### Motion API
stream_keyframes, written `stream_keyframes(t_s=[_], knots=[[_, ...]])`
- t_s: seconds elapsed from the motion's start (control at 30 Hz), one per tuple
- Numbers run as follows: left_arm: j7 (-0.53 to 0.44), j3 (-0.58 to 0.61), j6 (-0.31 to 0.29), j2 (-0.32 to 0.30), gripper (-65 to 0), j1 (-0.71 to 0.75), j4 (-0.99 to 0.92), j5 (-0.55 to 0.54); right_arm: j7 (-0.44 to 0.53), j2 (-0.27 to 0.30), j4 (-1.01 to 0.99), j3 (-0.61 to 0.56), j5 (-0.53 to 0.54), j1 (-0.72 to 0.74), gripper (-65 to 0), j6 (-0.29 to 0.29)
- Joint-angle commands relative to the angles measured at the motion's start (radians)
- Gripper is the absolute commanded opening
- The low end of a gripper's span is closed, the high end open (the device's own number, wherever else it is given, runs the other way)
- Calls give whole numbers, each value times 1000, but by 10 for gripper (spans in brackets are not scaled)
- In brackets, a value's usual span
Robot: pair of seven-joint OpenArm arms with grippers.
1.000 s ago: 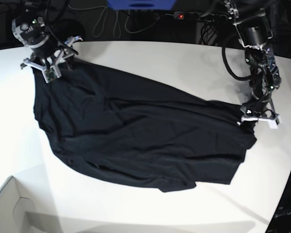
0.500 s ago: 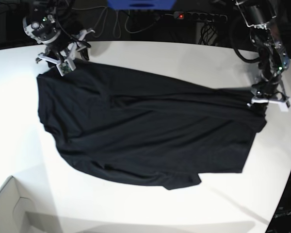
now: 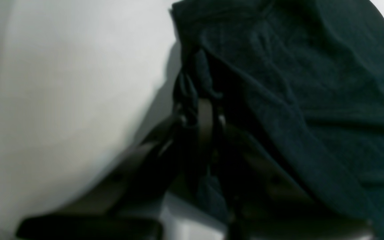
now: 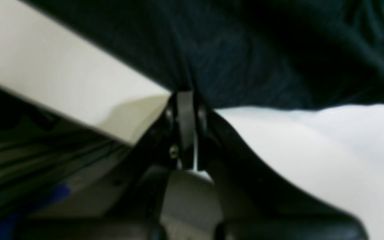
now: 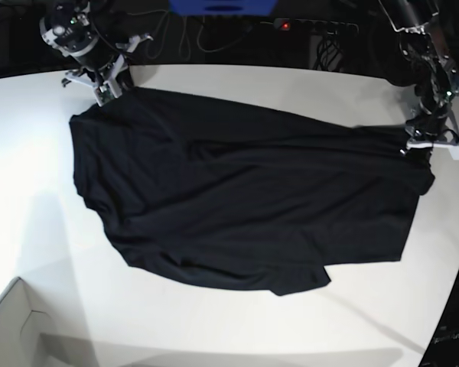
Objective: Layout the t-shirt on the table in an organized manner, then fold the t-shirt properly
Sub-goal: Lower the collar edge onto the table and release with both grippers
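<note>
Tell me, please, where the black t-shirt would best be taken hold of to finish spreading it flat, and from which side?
Probably the loose corner of the t-shirt nearest the camera, the pointed flap on the near edge. That edge sags and bunches there, while the two far corners are already pinched by the left claw and right claw. Come from the near side, over bare table, and pull towards the camera.

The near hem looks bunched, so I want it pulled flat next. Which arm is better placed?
Probably the left: its gripper grips the t-shirt on the side nearest the folded hem corner. The right gripper pinches the far corner at the table edge, farther away.
</note>
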Motion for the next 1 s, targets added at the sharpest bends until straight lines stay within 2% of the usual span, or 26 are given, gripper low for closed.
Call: stream_keyframes(t_s=[0.0,0.13,0.5,0.97], knots=[[-16,-6,-2,-19,-650,7,23,-18,23,5,27,1,13,-11,-650,-3],[-16,-5,-2,-40,-650,37,73,-46,72,2,73,6,13,-54,-650,-3],[-16,-11,-2,-43,-650,92,107,-44,72,2,123,-13,13,-132,-650,-3],[-14,-12,-2,-65,-647,112,105,-46,72,8,174,-19,10,-118,-650,-3]])
